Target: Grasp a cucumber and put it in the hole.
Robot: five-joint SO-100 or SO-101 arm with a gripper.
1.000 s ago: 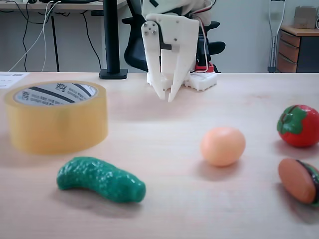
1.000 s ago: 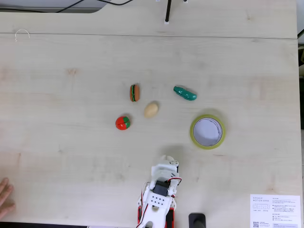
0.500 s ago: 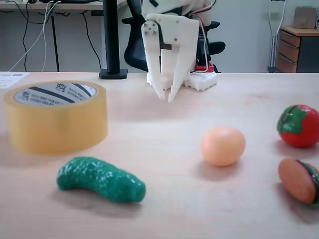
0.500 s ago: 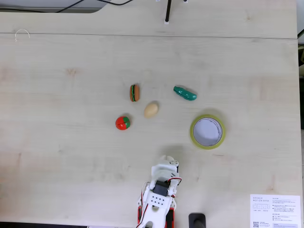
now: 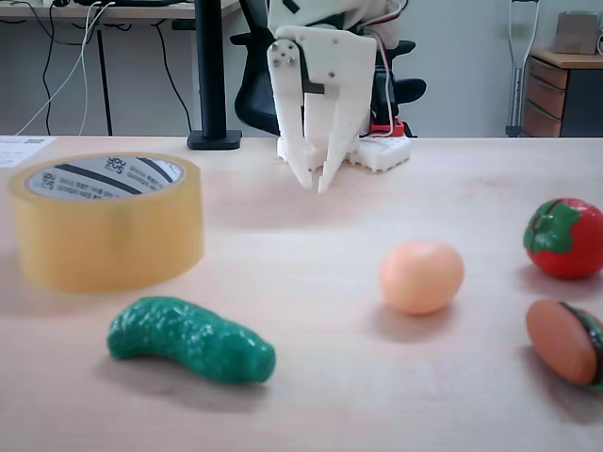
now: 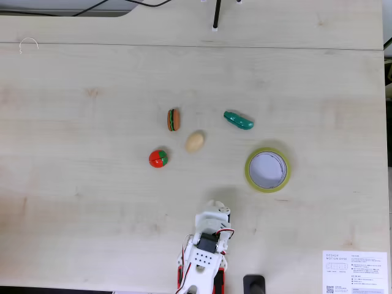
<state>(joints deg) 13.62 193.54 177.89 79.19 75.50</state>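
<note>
The dark-green bumpy cucumber (image 5: pixel 188 339) lies on the wooden table in front of the yellowish tape roll (image 5: pixel 108 235), close to it but apart. From above, the cucumber (image 6: pixel 238 120) lies up and left of the roll (image 6: pixel 248 173), whose round hole (image 6: pixel 267 169) faces upward with nothing in it. My white gripper (image 5: pixel 314 185) hangs point-down over the far side of the table, well behind the cucumber. Its fingertips nearly meet, with nothing between them. In the top-down fixed view the gripper (image 6: pixel 215 208) is near the bottom edge, below and left of the roll.
A toy egg (image 5: pixel 421 276), a tomato (image 5: pixel 565 237) and a burger (image 5: pixel 565 341) lie right of the cucumber; from above the egg (image 6: pixel 195 141), tomato (image 6: pixel 158 158) and burger (image 6: pixel 173 119) cluster to its left. A printed card (image 6: pixel 354 271) lies at the bottom right corner.
A hand that showed at the bottom-left edge of the top-down view one second ago has gone. The arm, the cucumber and the tape roll have not moved.
</note>
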